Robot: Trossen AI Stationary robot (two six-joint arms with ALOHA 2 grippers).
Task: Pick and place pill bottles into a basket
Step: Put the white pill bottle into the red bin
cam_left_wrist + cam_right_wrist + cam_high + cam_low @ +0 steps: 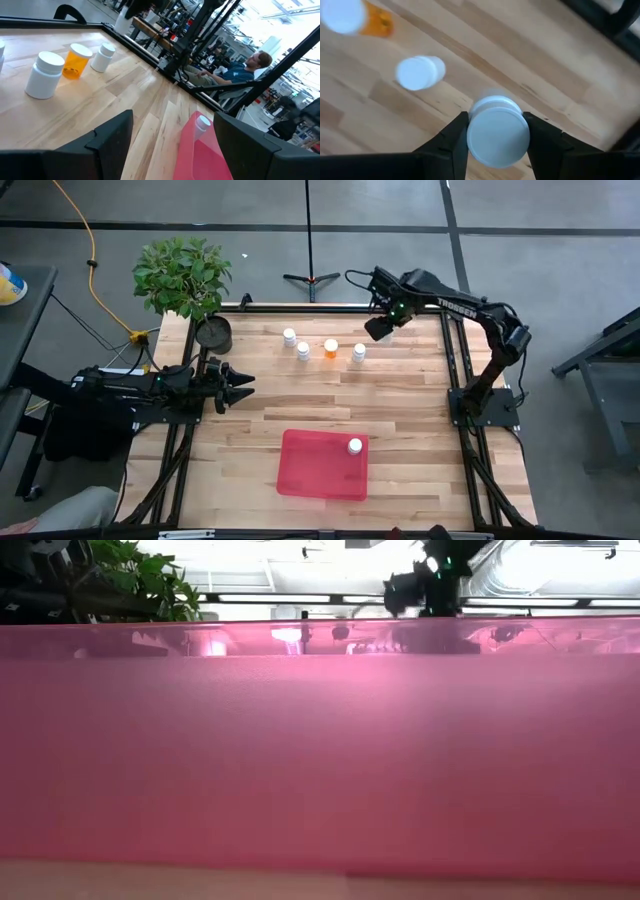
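The red-pink basket [322, 470] lies at the table's near middle; one white pill bottle [354, 446] stands in its far right corner. Three white bottles [289, 337] [303, 351] [358, 353] and the orange one [330, 348] stand in a loose row on the far half of the table. My right gripper [379, 329] is just right of that row, above the table, shut on another white bottle [498, 131]. My left gripper [243, 385] is open and empty, raised above the table's left side; its wrist view shows the basket [200, 157] between its fingers. My right gripper pinches the white bottle between its two fingers, on opposite sides of the white cap [498, 134]. The fingers [454, 142] come from above, pointing down. The bottle stands upright in the hold, cap up, and looks lifted clear of the wood.
A black plant pot [213, 332] with a green plant [182, 275] stands at the far left corner. The basket's wall [320, 760] fills the low view. A black frame rail [452, 370] runs along the table's right side. A seated person [235, 72] shows beyond the table.
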